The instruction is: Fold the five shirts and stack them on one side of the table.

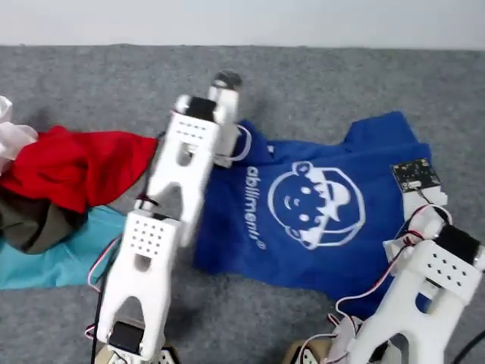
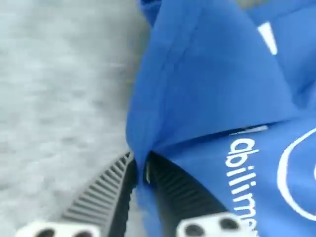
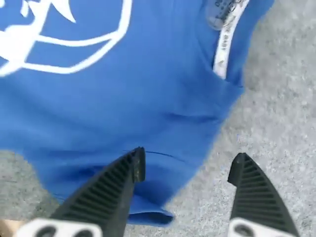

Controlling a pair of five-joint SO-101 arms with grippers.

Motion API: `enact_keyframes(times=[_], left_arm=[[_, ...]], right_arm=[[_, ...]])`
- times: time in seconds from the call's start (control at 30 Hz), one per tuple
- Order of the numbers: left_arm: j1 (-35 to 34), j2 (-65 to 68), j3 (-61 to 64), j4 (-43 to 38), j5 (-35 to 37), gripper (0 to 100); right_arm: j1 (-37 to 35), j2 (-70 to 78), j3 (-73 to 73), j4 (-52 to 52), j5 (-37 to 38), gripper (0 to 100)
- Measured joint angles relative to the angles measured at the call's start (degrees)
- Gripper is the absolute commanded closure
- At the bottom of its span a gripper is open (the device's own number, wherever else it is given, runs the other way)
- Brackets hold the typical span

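A blue shirt point(image 1: 318, 227) with a white face print lies spread on the grey table, a little right of centre. My left gripper point(image 2: 139, 165) is shut on a fold at this shirt's point(image 2: 212, 84) left edge; in the high view the left gripper point(image 1: 229, 152) sits at the shirt's upper left corner. My right gripper point(image 3: 190, 160) is open, hovering over the shirt's point(image 3: 123, 98) edge near the neck label, with one finger over cloth and the other over bare table. In the high view the right gripper point(image 1: 415, 199) is at the shirt's right side.
A heap of shirts lies at the left: a red one point(image 1: 76, 167), a dark olive one point(image 1: 34, 224), a teal one point(image 1: 68, 254) and a pale one point(image 1: 11, 136). Grey carpet-like table point(image 1: 341, 83) stretches open at the back and right.
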Motion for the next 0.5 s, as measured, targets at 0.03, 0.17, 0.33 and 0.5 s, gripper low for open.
enact_keyframes(times=[0.03,0.17,0.33,0.5], left_arm=[[-1.3,-1.6,1.1,0.0,0.0,99],[-6.9,-6.7,8.3,0.0,-0.1,99],[-13.3,-8.3,17.3,0.0,-4.8,99],[-17.5,-8.3,21.5,0.0,-6.1,87]], right_arm=[[-0.9,0.0,0.0,0.0,-0.1,71.3],[-3.9,0.0,0.0,0.0,0.0,71.3],[-5.5,0.0,0.0,0.0,0.0,71.3],[-5.8,0.0,0.0,0.0,0.0,71.0]])
